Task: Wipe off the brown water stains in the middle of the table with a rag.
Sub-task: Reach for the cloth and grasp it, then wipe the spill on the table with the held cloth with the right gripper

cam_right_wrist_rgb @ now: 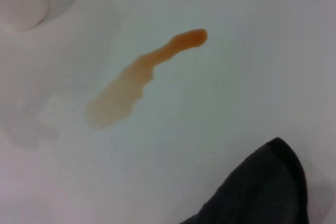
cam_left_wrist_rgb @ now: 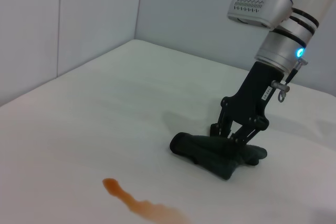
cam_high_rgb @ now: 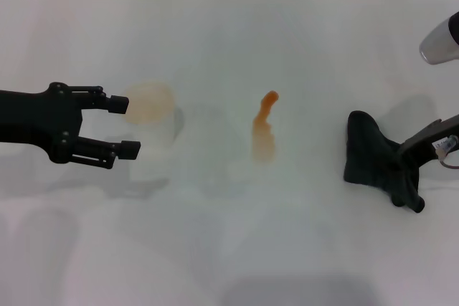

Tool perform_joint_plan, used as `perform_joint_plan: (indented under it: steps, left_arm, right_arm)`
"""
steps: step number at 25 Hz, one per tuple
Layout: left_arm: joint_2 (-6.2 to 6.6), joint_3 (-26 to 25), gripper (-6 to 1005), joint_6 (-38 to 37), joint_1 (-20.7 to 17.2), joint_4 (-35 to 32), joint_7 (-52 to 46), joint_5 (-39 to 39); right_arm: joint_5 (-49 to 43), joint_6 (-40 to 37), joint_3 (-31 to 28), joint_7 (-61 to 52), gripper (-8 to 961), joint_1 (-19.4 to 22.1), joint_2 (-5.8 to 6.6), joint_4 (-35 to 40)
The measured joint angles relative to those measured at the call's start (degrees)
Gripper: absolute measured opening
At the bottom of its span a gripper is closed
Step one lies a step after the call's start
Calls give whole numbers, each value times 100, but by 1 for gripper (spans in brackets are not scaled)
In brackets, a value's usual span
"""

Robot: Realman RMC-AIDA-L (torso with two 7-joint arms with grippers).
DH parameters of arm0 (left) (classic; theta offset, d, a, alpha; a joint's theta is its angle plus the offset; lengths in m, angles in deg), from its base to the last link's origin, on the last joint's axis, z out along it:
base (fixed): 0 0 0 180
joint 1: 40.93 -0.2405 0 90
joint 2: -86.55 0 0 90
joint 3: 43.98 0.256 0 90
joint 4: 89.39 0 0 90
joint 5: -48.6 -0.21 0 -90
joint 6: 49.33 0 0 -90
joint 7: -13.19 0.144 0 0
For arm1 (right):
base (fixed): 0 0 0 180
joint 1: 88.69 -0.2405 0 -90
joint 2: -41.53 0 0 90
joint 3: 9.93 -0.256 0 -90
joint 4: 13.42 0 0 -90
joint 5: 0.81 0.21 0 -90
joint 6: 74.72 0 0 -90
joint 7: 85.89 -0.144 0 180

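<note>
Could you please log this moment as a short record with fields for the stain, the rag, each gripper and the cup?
stain: brown water stains, unwiped, mid table
rag: rag on the table to the robot's right of the stain, apart from it
right gripper: right gripper, fingers closing on the rag
left gripper: left gripper, fingers open, beside the paper cup
cup: upright, to the left of the stain

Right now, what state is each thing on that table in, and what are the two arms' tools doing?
Stain: still wet on the table, unwiped.
Rag: crumpled on the table, right of the stain, not yet pinched.
Right tool: closing on the rag.
Left tool: open, beside the cup, holding nothing.
Cup: upright, left of the stain.
</note>
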Motion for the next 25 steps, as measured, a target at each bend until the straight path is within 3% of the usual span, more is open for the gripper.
perform_joint_plan:
  steps: [8, 14, 25]
  left_arm:
    - [0, 0, 888, 0, -1, 0, 1, 0]
    - [-1, 0, 888, 0, -9, 0, 1, 0]
    - [0, 0, 888, 0, -21, 0, 10, 0]
  right_arm:
    - [77, -29, 6, 9, 136, 12, 0, 62]
    - [248, -27, 26, 55, 76, 32, 1, 147]
    - [852, -89, 346, 86, 70, -162, 1, 289]
